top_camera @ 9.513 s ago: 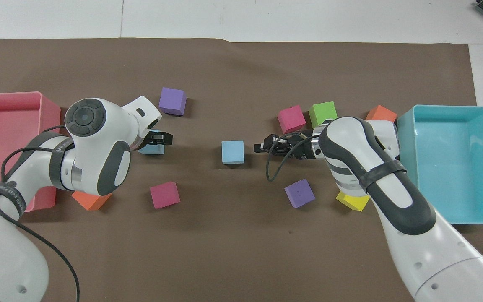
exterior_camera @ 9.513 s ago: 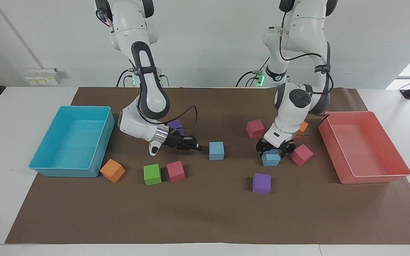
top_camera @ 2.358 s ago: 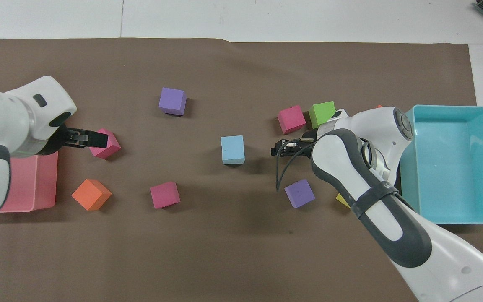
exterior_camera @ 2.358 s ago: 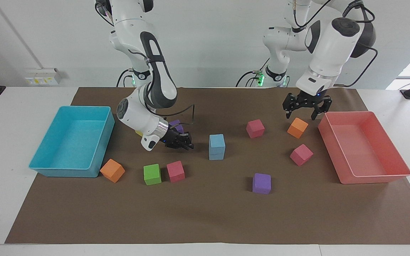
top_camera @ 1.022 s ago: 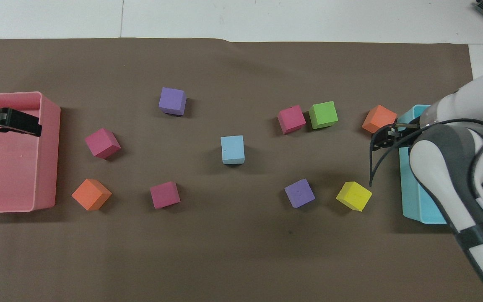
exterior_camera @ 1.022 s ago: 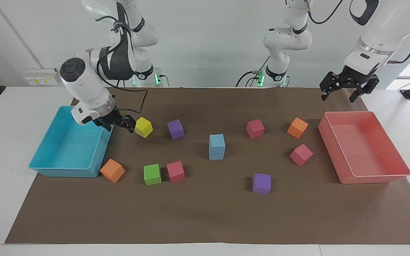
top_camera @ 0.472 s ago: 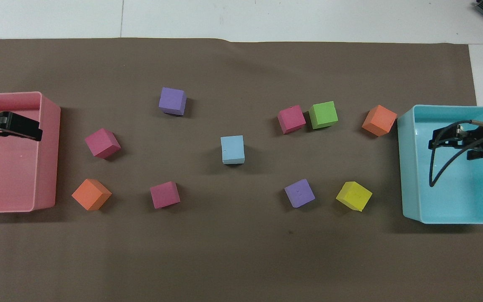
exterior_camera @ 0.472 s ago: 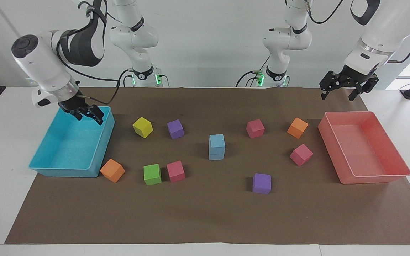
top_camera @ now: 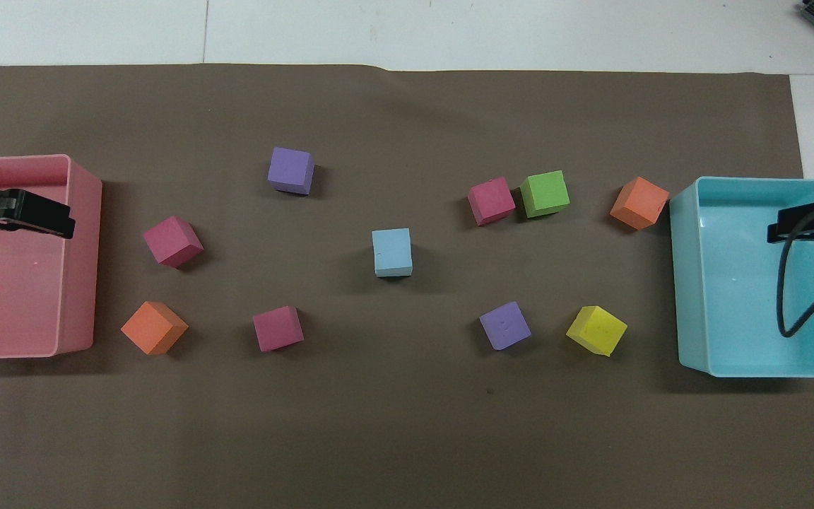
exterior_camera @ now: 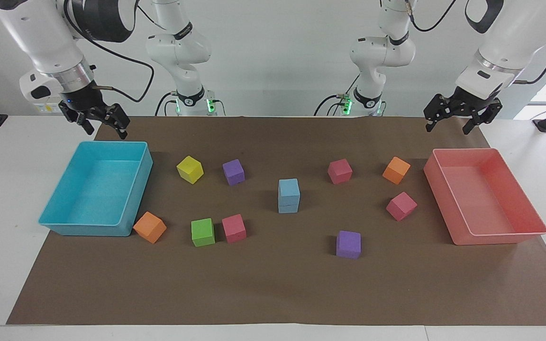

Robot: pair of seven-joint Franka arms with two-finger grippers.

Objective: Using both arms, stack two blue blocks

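The two blue blocks point(exterior_camera: 288, 195) sit stacked, one on top of the other, in the middle of the table point(exterior_camera: 273, 284), so the job looks done. The left gripper point(exterior_camera: 461, 112) hangs over the pink tray point(exterior_camera: 500, 236) and the right gripper point(exterior_camera: 95, 118) over the blue tray point(exterior_camera: 88, 230), both with fingers spread wide and holding nothing. The little tower could fall if an arm swung low and bumped it, or if the table got shaken.
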